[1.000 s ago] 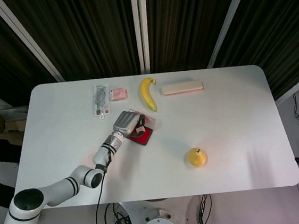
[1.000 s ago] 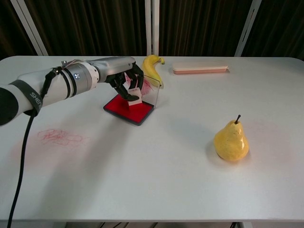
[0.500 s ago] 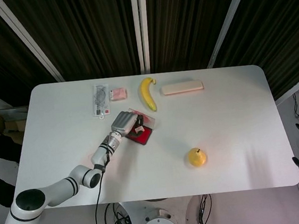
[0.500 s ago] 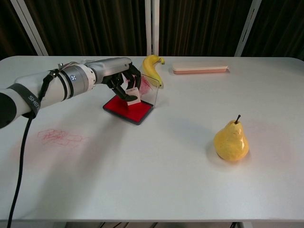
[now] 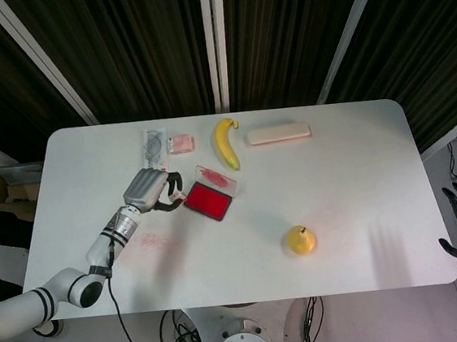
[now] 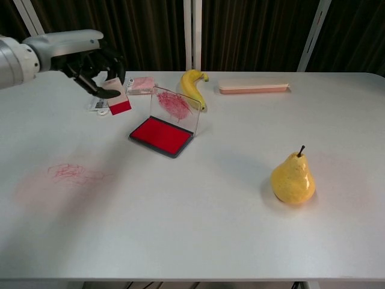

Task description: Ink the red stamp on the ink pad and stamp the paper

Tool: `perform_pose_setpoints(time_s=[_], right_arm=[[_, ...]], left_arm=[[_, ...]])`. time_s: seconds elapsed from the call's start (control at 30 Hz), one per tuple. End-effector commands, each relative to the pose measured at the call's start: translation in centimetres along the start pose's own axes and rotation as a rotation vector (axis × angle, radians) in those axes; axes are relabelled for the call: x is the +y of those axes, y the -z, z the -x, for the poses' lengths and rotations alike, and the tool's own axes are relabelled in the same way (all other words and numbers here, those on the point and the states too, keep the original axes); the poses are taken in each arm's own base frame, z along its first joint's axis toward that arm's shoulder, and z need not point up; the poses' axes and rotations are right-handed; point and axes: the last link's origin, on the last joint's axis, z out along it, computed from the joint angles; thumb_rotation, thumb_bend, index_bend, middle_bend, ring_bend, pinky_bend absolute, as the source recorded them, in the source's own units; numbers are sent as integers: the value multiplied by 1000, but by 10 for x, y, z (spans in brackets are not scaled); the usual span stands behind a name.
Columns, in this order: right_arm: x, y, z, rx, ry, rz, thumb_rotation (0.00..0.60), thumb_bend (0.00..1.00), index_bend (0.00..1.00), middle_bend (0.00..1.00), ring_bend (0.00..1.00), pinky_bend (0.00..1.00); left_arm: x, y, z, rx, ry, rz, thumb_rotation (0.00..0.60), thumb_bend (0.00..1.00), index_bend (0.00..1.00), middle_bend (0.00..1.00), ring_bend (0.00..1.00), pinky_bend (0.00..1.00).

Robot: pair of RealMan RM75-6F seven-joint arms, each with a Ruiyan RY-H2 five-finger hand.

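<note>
Red stamp (image 6: pixel 118 103) gripped by my left hand (image 6: pixel 96 66), above the table (image 6: pixel 198 229).
Long axis near upright; inked face points down, left of ink pad (image 6: pixel 161 136).

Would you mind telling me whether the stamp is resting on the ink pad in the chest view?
No, the left robot hand holds the stamp up, to the left of the open ink pad.

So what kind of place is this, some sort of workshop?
Probably a robotics lab set up for practice tasks. A white rounded table stands before dark curtains, cables hang beneath it, and unrelated props sit on it: a yellow banana, a yellow pear and an open red ink pad.
</note>
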Motion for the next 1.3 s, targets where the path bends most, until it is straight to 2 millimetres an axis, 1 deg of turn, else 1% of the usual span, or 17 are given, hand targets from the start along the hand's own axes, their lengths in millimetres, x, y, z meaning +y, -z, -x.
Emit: perform_pose_setpoints(time_s=[0.03, 0.17, 0.27, 0.4, 0.57, 0.73, 1.07, 1.3], right_arm=[[-3, 0, 0, 0, 0, -8, 600, 108, 0, 0, 0, 0], [-5, -1, -1, 2, 1, -10, 600, 108, 0, 0, 0, 0], [-5, -1, -2, 5, 4, -8, 600, 108, 0, 0, 0, 0], [-6, -1, 0, -8, 16, -6, 600, 108, 0, 0, 0, 0], [-10, -1, 0, -7, 16, -14, 600, 108, 0, 0, 0, 0], [-10, 0, 0, -6, 17, -5, 600, 108, 0, 0, 0, 0], [-9, 0, -4, 14, 16, -2, 600, 108, 0, 0, 0, 0], [-9, 0, -3, 8, 14, 1, 600, 106, 0, 0, 0, 0]], left_arm=[[-23, 41, 18, -37, -25, -46, 600, 392, 593, 649, 930, 1000], [-39, 61, 38, -66, -27, -82, 600, 398, 588, 649, 930, 1000], [-48, 69, 47, -32, -22, -102, 600, 398, 585, 646, 931, 1000], [-52, 76, 57, 10, -20, -111, 600, 397, 581, 642, 931, 1000], [-59, 77, 66, 7, -6, -127, 600, 397, 580, 641, 931, 1000], [-67, 76, 73, -11, 20, -150, 600, 396, 580, 641, 931, 1000], [-72, 70, 75, -23, 36, -150, 600, 397, 575, 638, 931, 1000], [-72, 68, 76, -22, 16, -138, 600, 387, 525, 618, 930, 1000]])
